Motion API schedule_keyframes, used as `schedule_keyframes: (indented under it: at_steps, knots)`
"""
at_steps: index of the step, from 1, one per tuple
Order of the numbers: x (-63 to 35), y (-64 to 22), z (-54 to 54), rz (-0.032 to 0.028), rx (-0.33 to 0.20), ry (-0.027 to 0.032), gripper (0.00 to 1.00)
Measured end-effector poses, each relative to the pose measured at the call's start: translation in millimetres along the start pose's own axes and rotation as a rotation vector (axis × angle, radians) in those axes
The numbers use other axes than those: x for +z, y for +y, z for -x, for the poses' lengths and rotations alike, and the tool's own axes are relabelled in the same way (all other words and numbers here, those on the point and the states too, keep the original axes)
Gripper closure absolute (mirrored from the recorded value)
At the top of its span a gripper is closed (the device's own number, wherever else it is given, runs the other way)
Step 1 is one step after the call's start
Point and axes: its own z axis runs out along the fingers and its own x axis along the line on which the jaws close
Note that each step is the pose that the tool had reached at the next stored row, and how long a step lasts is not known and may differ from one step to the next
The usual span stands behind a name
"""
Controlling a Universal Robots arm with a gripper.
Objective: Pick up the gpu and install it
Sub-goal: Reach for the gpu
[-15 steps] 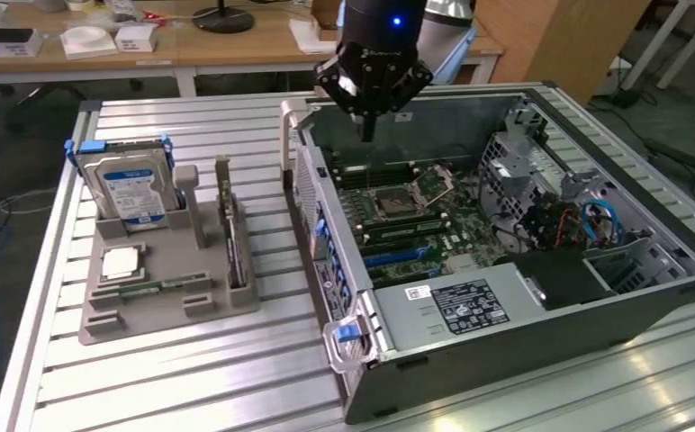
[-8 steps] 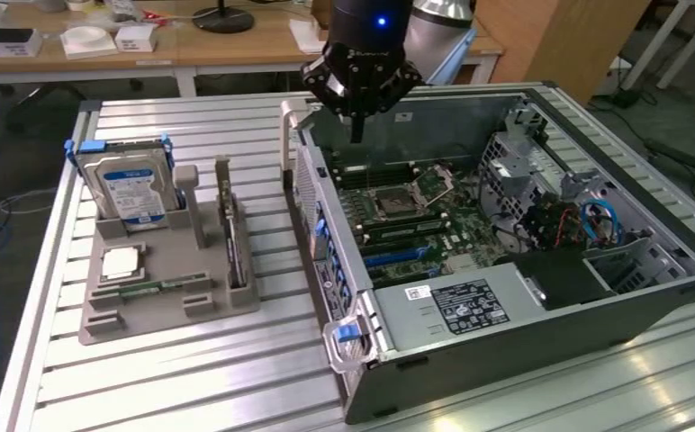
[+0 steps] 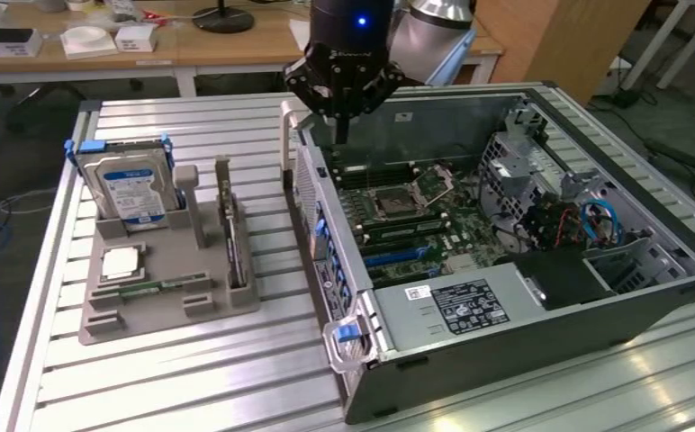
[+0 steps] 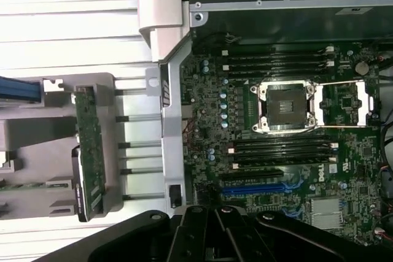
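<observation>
Exterior view: the single robot arm hung with its black two-finger gripper (image 3: 341,130) pointing straight down, above the rear corner of the one open grey metal computer case (image 3: 504,333), on the exterior view's left side of that case. The fingers were together and held nothing.

The one gpu (image 3: 235,236), a thin flat dark expansion card, stood on edge in a slot of the one grey plastic parts holder (image 3: 167,310), well apart from the gripper and untouched. The holder lay on the ribbed aluminium table (image 3: 203,378), just beside the case.

The holder also carried:
- one silver hard drive with a blue-white label (image 3: 131,184), upright;
- one square silver processor chip (image 3: 121,261), lying flat;
- one narrow green memory stick (image 3: 156,288), standing on its long edge.

Wrist view: the green motherboard (image 4: 209,108) showed one open processor socket (image 4: 285,105) and one blue expansion slot (image 4: 255,189).
</observation>
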Motion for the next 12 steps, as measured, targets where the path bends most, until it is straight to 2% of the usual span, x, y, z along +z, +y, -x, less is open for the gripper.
schedule_keyframes:
  at_steps: [12]
  knots:
    - [-0.5,-2.5,-32.5,0.0000,0.000,0.0000,0.90]
